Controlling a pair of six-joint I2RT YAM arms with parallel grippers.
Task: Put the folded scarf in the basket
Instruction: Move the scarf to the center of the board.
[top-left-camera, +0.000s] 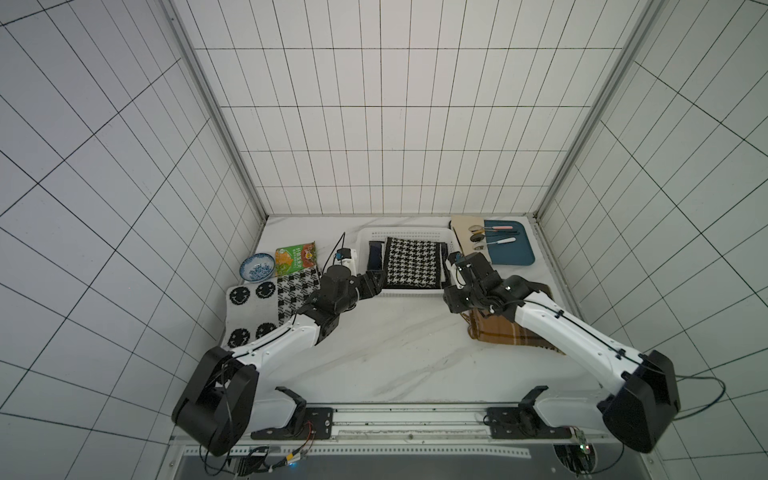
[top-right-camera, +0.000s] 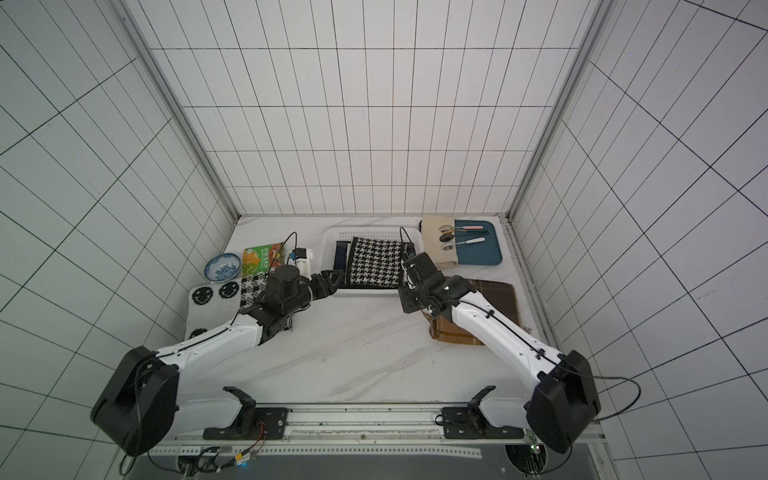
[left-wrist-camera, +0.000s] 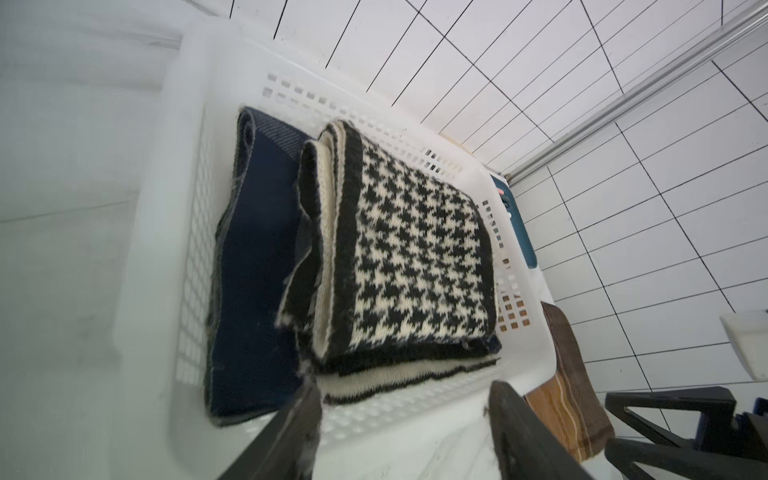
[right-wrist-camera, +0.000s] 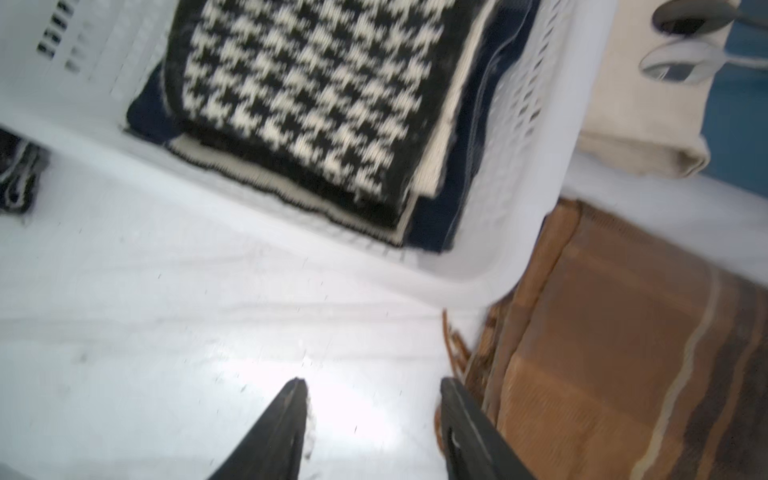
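scarf: houndstooth, folded, flat in basket | basket: white, perforated

I see soft, even light in both top views, with tile lines bowing at the edges. The right wrist view is smeared, with glare on the worktop. The left wrist view blurs the basket rim.

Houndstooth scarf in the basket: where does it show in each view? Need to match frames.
Top view: scarf just below picture centre, inside the basket.
Top view: scarf same spot, slightly left of centre.
Left wrist: scarf fills the picture's middle, lying on a navy scarf.
Right wrist: scarf blurred, partly cut by the picture edge.
Shared landmark: the white perforated basket around it, in all four.
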